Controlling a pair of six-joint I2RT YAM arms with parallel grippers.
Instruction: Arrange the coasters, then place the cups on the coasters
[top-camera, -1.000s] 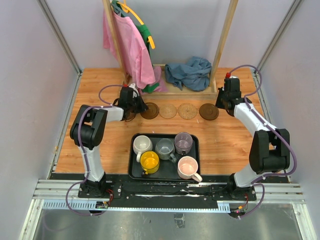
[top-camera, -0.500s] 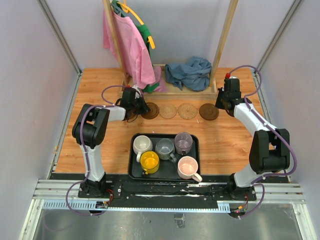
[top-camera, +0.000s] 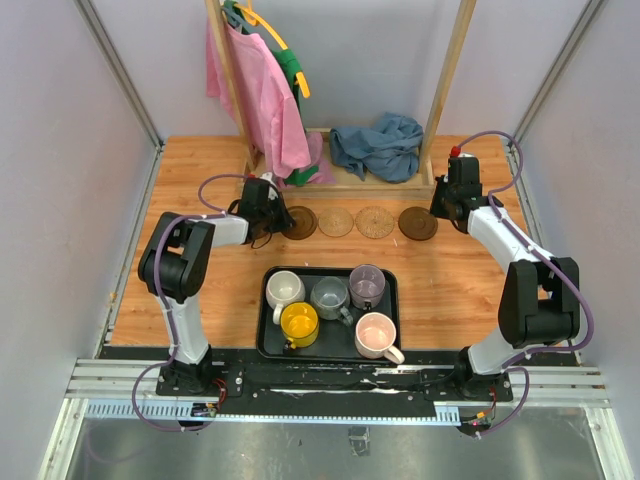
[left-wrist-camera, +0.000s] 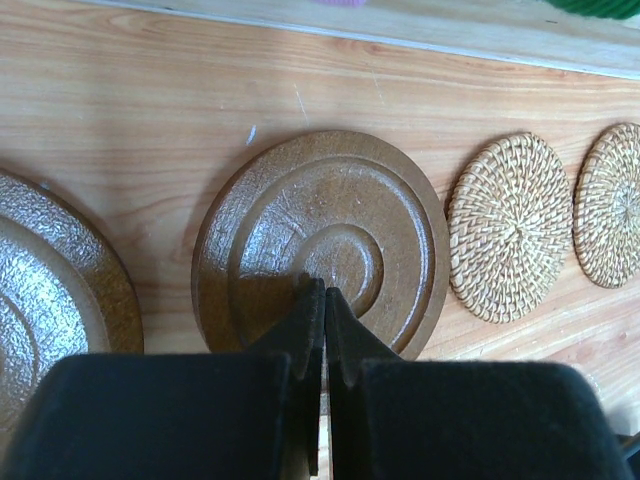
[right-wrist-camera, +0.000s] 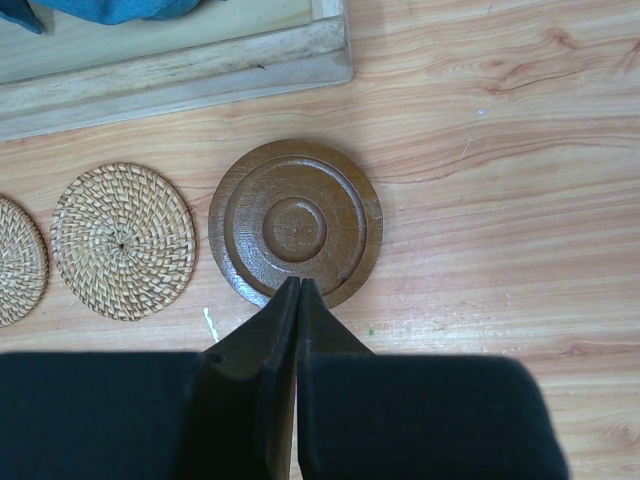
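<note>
Closest to us is the black tray (top-camera: 338, 340), on the wooden table (top-camera: 450, 290) between the two arms. All five cups are in it, open side up and close together. The yellow cup (top-camera: 299, 323) and the pink cup (top-camera: 376, 334) are in the near row. The white cup (top-camera: 284, 289), the grey cup (top-camera: 329, 296) and the purple cup (top-camera: 367, 285) are in the far row. No cup is on a coaster.

Past the tray, the five coasters lie flat in one row across the table. From the top, the left gripper (left-wrist-camera: 322, 290) hides most of the left-end brown coaster (left-wrist-camera: 50, 300). Its fingers are pressed together with nothing between them. Their tips are over the near part of the second brown coaster (left-wrist-camera: 320, 240). We cannot tell if they touch it. Next come the two woven coasters (top-camera: 336, 221), side by side. Last is the right-end brown coaster (right-wrist-camera: 296, 222). The right gripper (right-wrist-camera: 298, 285) is above its right edge. Its fingers are pressed together too, and they hold nothing.

Farthest back stands a wooden rack (top-camera: 445, 80). A pink cloth (top-camera: 265, 95) hangs from it next to something green (top-camera: 290, 62). A blue cloth (top-camera: 378, 145) lies in a heap on the bottom of the rack.
</note>
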